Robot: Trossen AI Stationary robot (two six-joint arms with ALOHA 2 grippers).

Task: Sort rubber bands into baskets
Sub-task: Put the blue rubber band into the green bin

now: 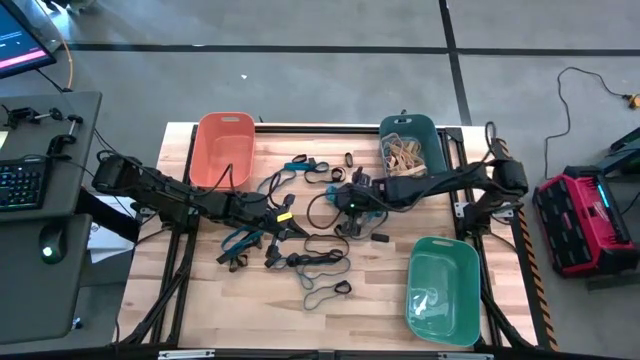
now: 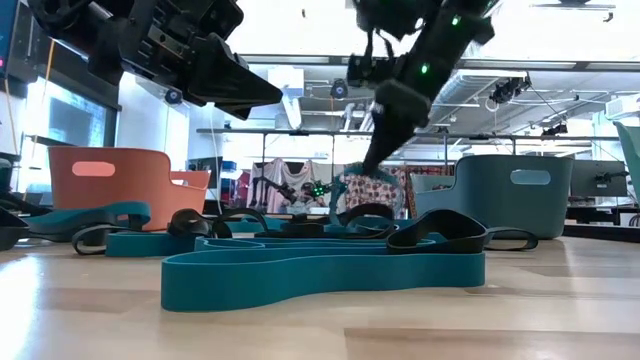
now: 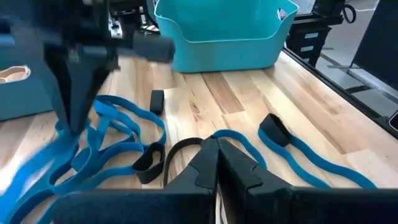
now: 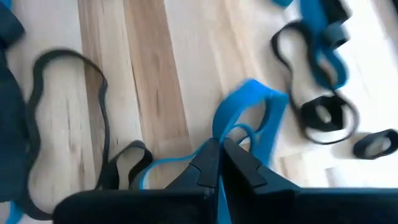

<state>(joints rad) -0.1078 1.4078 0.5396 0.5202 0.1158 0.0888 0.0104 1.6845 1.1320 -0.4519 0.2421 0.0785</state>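
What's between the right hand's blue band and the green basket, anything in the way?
Nothing solid. The right hand is shut on a blue rubber band mid-table. Toward the green basket lies bare wood and one small black band, flat on the table, easily cleared.

- Two dark, matte-black jointed robot arms, built of chunky angular segments.
- Left arm (image 1: 170,192): a small yellow mark near its wrist.
- Right arm (image 1: 440,180): small green lights glow near its wrist.
- Each arm ends in black, wedge-shaped jaws tapering to a point.
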